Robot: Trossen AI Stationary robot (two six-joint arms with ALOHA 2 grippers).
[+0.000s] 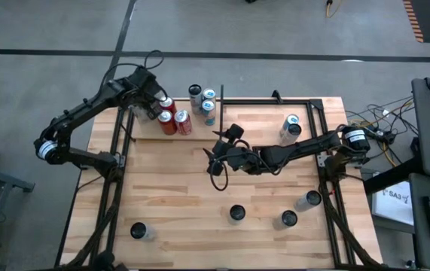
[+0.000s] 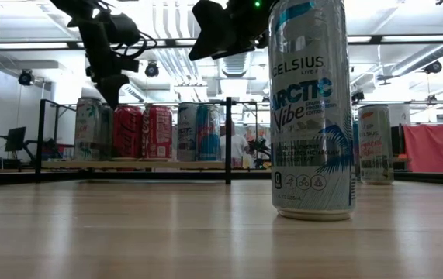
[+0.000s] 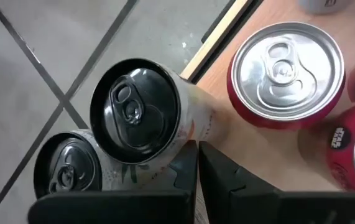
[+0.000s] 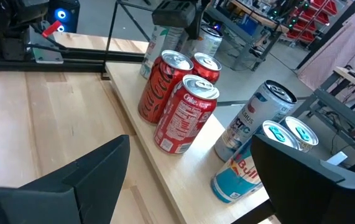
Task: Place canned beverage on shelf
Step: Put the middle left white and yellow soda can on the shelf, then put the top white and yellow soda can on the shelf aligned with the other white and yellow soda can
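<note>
Your shelf [image 1: 171, 129] sits at the worktop's [image 1: 177, 196] far left edge, carrying three red Coke cans [image 1: 175, 122] and several pale and blue cans [image 1: 202, 99]. Your left hand [image 1: 148, 105] hangs pinched shut, empty, over the shelf's left end. Your right hand [image 1: 216, 156] hovers mid-worktop, fingers spread wide, holding nothing. You look to be between cans: next, reach for one of six loose cans, the nearest being this one [image 1: 236, 214].

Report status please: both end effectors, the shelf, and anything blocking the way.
Left end effector shut, empty, over the cans at shelf's left end. Right end effector open, empty, mid-table. Shelf carries red cans and others. Loose can stands near; nothing blocking.
</note>
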